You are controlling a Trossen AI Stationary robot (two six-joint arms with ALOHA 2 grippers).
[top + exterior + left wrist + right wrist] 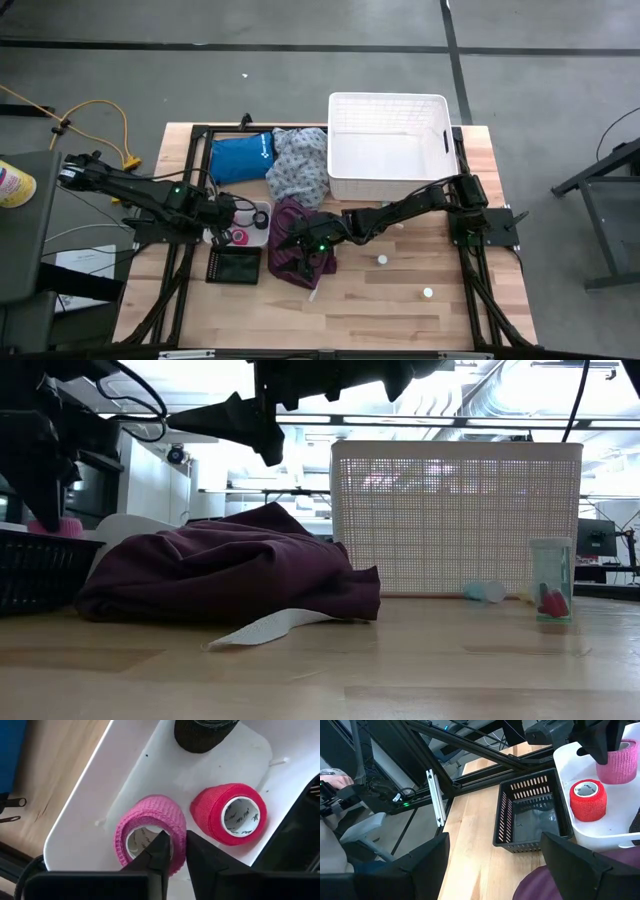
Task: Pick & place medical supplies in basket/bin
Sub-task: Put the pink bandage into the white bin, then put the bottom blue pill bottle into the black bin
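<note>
A small white tray (90, 815) holds a pink roll (150, 820), a red roll (230, 812) and a black roll (200, 735). My left gripper (175, 852) points down at the pink roll and is shut on it. It also shows in the right wrist view, over the pink roll (620, 762). A maroon garment (305, 250) lies on the table at its middle. My right gripper (495, 870) hangs open above the garment's left part, with nothing between its fingers. The big white basket (390, 145) stands at the far side. My left gripper has the pink roll's wall (179, 827) between its two fingers, one finger inside the hollow core and one outside. The fingers come from above, pointing steeply down. The roll stands on end on the tray's floor, its open end up.
A black mesh crate (233, 265) stands just in front of the tray. A grey-patterned garment (300, 165) and a blue pouch (240, 155) lie left of the basket. Two white round pieces (381, 259) (428, 293), a vial (550, 580) and a white strip (265, 628) lie on the wood.
</note>
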